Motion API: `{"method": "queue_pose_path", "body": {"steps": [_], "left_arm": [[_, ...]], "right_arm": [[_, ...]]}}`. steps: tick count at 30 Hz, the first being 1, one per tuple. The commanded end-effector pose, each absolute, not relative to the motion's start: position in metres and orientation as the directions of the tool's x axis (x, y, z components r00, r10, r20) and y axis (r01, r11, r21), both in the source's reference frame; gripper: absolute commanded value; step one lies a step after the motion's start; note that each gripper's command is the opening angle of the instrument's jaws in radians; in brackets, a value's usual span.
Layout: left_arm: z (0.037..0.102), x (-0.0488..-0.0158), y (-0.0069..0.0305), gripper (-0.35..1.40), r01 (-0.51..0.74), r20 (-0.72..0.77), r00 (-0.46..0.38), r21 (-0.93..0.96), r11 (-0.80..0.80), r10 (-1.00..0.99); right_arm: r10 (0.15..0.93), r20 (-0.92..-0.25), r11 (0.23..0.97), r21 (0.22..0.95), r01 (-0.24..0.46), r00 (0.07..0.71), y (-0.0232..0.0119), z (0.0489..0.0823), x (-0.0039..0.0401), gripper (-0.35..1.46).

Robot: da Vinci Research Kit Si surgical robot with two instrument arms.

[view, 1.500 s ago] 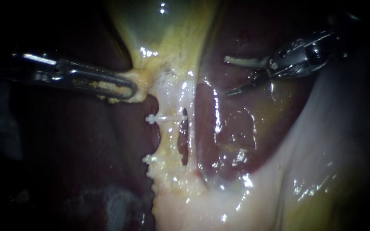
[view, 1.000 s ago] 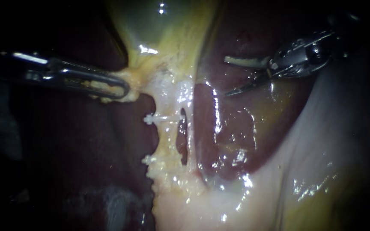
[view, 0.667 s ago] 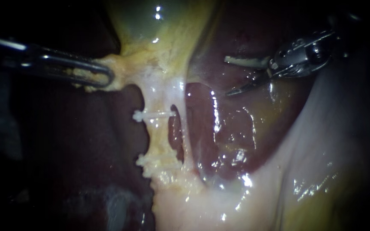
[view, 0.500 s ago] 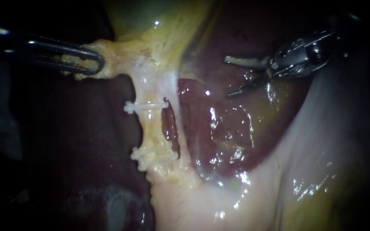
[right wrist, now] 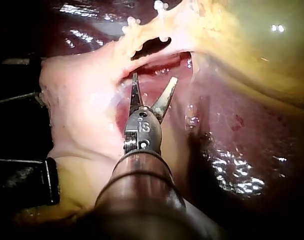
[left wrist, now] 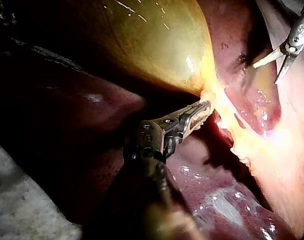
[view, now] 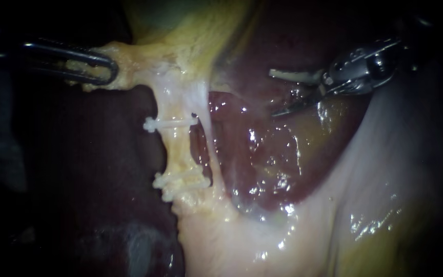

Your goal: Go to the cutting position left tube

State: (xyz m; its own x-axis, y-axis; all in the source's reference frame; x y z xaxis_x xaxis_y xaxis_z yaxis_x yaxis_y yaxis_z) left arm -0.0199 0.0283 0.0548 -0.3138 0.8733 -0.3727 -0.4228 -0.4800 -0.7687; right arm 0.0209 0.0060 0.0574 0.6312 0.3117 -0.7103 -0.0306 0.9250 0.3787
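Observation:
In the endoscope view the left tube (view: pixel 178 151) runs down from the gallbladder (view: pixel 196 31). One white clip (view: pixel 170 123) crosses its upper part and a clip (view: pixel 180 182) sits lower. A thinner right tube (view: pixel 208 149) runs beside it across a dark gap. My left instrument (view: pixel 96 69) is shut on yellow tissue at the gallbladder's neck, seen also in the left wrist view (left wrist: pixel 202 112). My right instrument (view: pixel 272 93) hangs with its blades open over the liver (view: pixel 262 154), well right of both tubes. In the right wrist view its blades (right wrist: pixel 154 82) stand apart, short of the tubes' gap (right wrist: pixel 152 47).
Pale glistening tissue (view: pixel 365 205) fills the lower right of the endoscope view. Dark liver (view: pixel 103 169) lies left of the tubes. In the left wrist view the gallbladder (left wrist: pixel 157 40) bulges above the left instrument, and the right instrument (left wrist: pixel 279 62) shows far ahead.
My left instrument has drawn the gallbladder neck left and upward, so the tubes and clips shifted left and stretched. The right instrument has stayed in place, blades open.

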Motion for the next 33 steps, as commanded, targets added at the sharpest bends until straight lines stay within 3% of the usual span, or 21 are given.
{"method": "queue_pose_path", "body": {"steps": [1, 14, 33], "left_arm": [[0.0549, -0.0199, 0.0282, -0.35, -0.423, -0.373, -0.314, -0.768, -0.481, 0.873], [0.0549, -0.0199, 0.0282, -0.35, -0.424, -0.373, -0.314, -0.767, -0.481, 0.873], [0.055, -0.02, 0.028, -0.35, -0.425, -0.374, -0.314, -0.767, -0.481, 0.873]], "right_arm": [[0.321, -0.711, 0.918, 0.396, -0.021, 0.626, 0.0055, 0.0572, 0.0213, 1.4], [0.355, -0.689, 0.871, 0.49, 0.045, 0.632, -0.0004, 0.0592, 0.0263, 1.41], [0.398, -0.642, 0.811, 0.58, 0.075, 0.655, -0.0036, 0.0644, 0.0296, 1.43]]}}
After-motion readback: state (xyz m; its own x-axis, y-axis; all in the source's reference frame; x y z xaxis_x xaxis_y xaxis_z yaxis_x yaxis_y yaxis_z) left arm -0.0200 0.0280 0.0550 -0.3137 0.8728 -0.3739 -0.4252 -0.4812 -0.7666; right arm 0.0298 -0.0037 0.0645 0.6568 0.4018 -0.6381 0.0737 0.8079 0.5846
